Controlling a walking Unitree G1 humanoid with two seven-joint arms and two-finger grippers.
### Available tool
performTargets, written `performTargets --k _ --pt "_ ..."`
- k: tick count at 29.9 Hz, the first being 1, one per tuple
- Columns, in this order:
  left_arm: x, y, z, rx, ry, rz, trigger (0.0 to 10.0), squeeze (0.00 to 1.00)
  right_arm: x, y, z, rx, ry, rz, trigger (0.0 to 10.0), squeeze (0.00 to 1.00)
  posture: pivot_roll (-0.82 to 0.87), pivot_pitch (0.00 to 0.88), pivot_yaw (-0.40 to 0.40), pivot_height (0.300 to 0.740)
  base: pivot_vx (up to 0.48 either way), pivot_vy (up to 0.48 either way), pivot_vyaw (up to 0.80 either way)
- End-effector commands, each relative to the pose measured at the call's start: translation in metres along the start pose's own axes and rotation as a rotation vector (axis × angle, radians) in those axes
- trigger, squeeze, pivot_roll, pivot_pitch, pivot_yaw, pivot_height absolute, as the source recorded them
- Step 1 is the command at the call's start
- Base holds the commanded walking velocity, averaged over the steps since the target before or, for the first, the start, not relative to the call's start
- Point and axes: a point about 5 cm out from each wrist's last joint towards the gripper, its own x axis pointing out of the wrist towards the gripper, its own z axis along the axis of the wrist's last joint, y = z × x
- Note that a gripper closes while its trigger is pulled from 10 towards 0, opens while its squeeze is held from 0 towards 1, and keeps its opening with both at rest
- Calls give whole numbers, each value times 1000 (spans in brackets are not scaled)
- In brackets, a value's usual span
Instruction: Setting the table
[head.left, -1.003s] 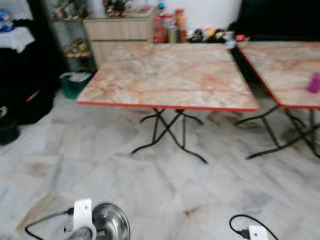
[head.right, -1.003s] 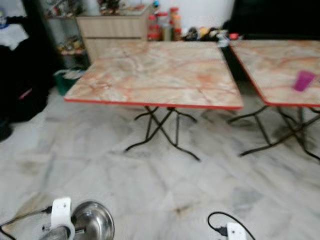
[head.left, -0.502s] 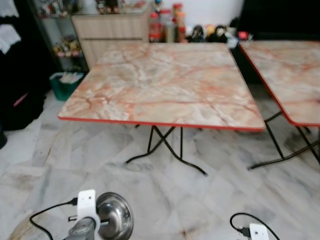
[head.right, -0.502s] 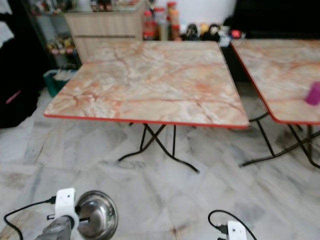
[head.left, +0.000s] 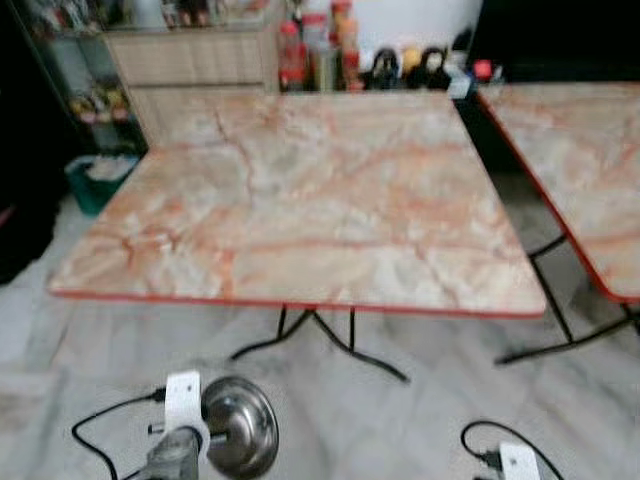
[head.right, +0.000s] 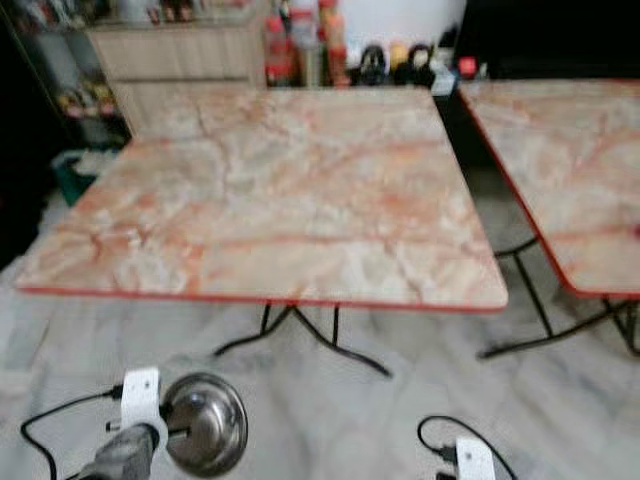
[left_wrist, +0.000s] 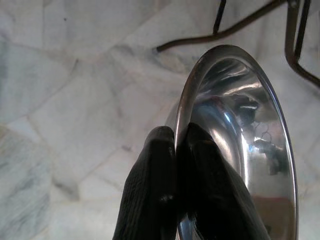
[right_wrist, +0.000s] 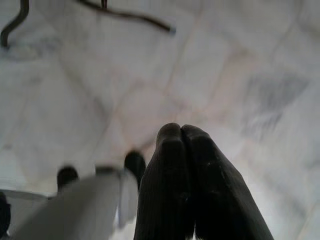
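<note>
Soft, even daylight; head views motion-blurred, glare on the steel bowl (left_wrist: 235, 135).

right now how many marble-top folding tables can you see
2. One pink marble-patterned folding table with a red edge stands straight ahead, its top bare. A second matching table stands to its right, cut off by the frame edge. More may lie outside the view.

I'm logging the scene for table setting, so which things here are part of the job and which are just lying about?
For the job:
steel bowl, pinched at its rim by the left end effector
near table

Lying about:
second table
bottles and jars
cabinet
green bin
</note>
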Motion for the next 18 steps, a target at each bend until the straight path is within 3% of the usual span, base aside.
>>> performTargets --k 1,6,10,12,13,14,18 --pt "-2 16 -4 5 2 52 10000 0 -1 6 -11 6 31 16 10000 0 41 25 2 740 0 0 0" --pt "-3 27 -3 -15 -24 106 10000 0 -1 6 -12 -2 38 20 10000 0 44 28 1 740 0 0 0" --pt "-3 28 -3 -14 -23 109 10000 0 -1 6 -12 -2 38 20 10000 0 44 28 1 740 0 0 0" --pt "-5 45 4 -29 -71 213 10000 0 -1 6 -12 -4 39 21 10000 0 48 34 -1 740 0 0 0" --pt "-5 45 4 -29 -71 213 10000 0 -1 6 -12 -4 39 21 10000 0 48 34 -1 740 0 0 0" --pt "-8 69 21 -31 -152 382 10000 0 -1 6 -12 -7 40 21 10000 0 52 47 -8 740 0 0 0" --pt "-19 109 65 -18 -327 682 10000 0 -1 5 -12 -15 45 22 10000 0 57 54 -11 740 0 0 0"
